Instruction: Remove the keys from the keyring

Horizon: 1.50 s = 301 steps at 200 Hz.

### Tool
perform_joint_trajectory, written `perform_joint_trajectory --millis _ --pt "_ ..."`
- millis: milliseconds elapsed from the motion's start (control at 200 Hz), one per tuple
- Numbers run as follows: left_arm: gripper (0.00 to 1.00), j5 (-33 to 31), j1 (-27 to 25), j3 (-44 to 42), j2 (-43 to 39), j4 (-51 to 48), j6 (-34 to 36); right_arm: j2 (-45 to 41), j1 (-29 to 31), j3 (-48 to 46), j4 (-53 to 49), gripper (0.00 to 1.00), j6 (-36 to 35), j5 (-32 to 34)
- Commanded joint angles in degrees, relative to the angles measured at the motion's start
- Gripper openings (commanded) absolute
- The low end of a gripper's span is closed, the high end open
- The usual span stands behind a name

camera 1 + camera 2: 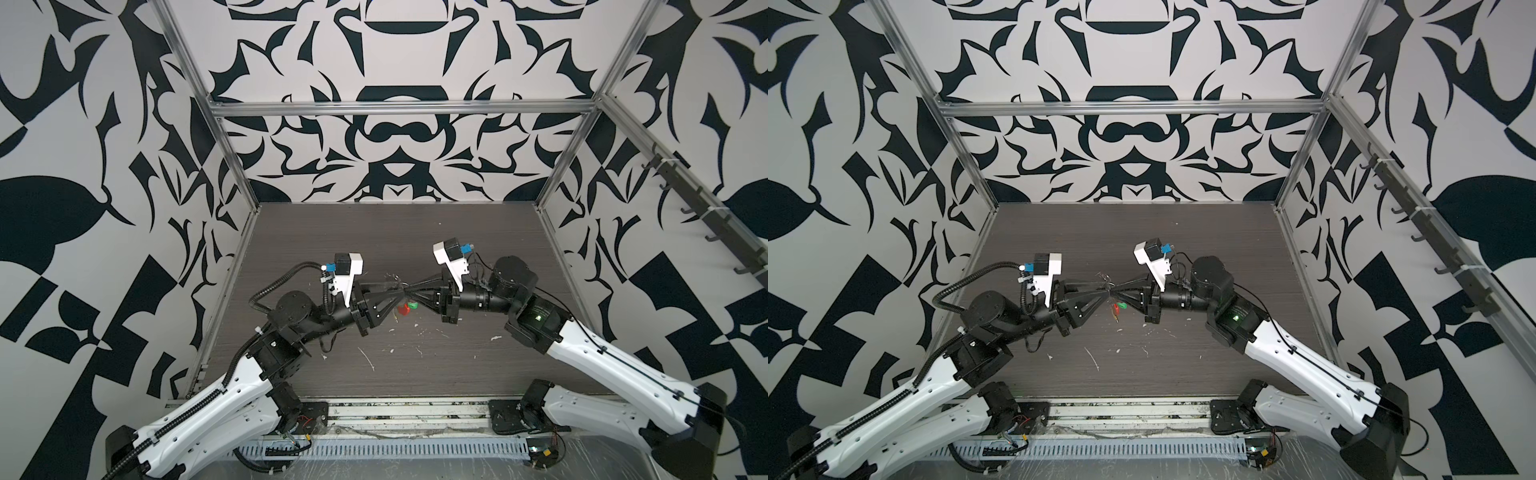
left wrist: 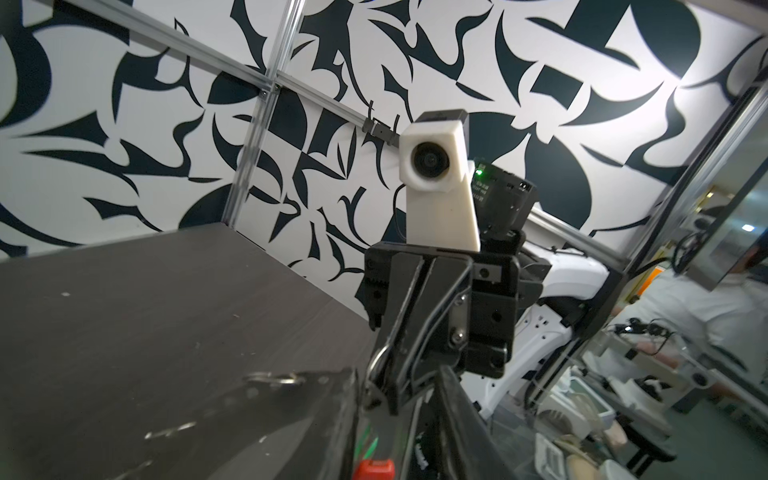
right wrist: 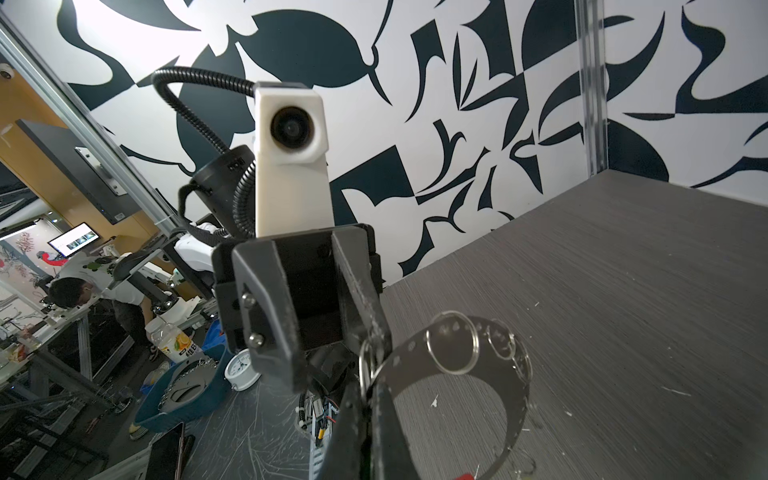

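Keyring was up in the air, one end pinched in the right gripper, whose jaws were clamped together on it. Small split rings sat on the hoop just past that gripper's tip. Green-tagged key and red sleeve dangled just below it, clear of the table. Left gripper faced it tip to tip, jaws apart, holding nothing I could see. My take: right holds rigid, left re-pinches one split ring and slides it along the hoop, not outward.
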Motion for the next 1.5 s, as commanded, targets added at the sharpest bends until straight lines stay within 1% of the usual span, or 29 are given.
perform_joint_trajectory --millis 0,80,180,290,390,455,500,605,735,925,1180,1395,1500 --pt "0.42 0.12 -0.12 0.51 -2.68 -2.76 -0.39 -1.57 0.27 3.03 -1.46 0.0 -0.96 0.46" --pt "0.45 -0.55 -0.12 0.99 -4.43 -6.25 -0.37 -2.11 0.32 3.37 -3.31 0.0 -1.51 -0.02" --pt "0.47 -0.63 -0.12 3.73 -5.22 -14.09 1.73 -2.34 0.32 4.63 -6.95 0.0 -3.08 -1.5" --pt "0.42 1.84 -0.12 9.37 -2.58 -24.87 4.34 -1.71 0.23 7.21 -12.6 0.0 -5.92 -4.17" --pt "0.4 4.55 -0.12 14.57 0.81 -33.3 7.09 -0.82 0.15 9.34 -17.1 0.0 -8.07 -7.25" --pt "0.4 5.63 -0.12 16.94 2.46 -37.08 8.77 -0.21 0.04 10.43 -19.06 0.0 -8.66 -9.2" --pt "0.38 5.99 -0.12 18.66 3.45 -39.45 9.85 0.18 -0.03 11.16 -20.24 0.0 -9.02 -10.38" --pt "0.36 6.11 -0.12 21.84 5.27 -43.6 11.89 0.91 -0.03 12.83 -23.22 0.0 -10.13 -11.06" --pt "0.32 6.57 -0.11 23.18 6.14 -45.14 12.98 0.91 -0.1 13.26 -24.12 0.0 -10.23 -11.09" --pt "0.28 7.88 -0.12 23.37 6.36 -43.99 13.45 1.25 -0.03 13.5 -24.4 0.0 -10.19 -10.92" --pt "0.26 10.89 -0.11 23.72 6.94 -42.08 13.38 1.57 -0.04 13.66 -24.39 0.0 -10.19 -10.35" --pt "0.26 10.93 -0.12 24.27 6.01 -41.12 13.43 1.7 -0.03 13.71 -24.3 0.0 -10.04 -10.0" --pt "0.25 11.2 -0.12 24.5 6.98 -41.86 13.43 1.79 -0.03 13.91 -24.18 0.0 -10.05 -9.96"
